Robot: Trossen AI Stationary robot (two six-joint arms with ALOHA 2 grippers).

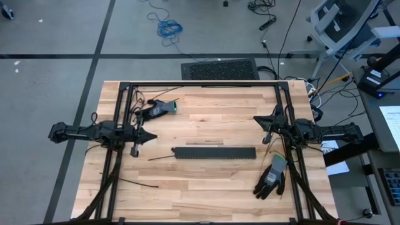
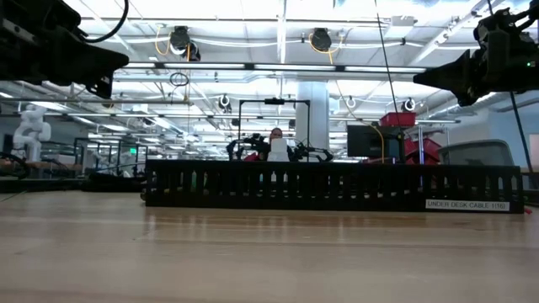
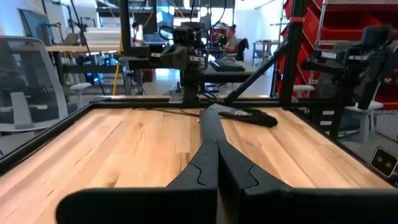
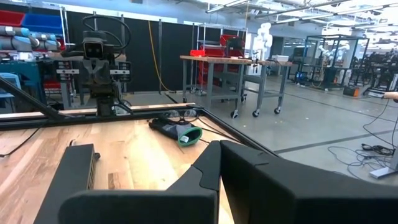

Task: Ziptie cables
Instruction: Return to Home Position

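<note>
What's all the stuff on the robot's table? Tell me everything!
table: one, light wood, under both arms
duct: one, black, mid-table
zip ties: two, black; one at the duct's left end, one toward the table's left edge
gloves: two, dark; one with a green cuff on the left arm's side, one by the right arm
left gripper: one, black, shut, left of the duct
right gripper: one, black, shut, near the duct's right end
</note>
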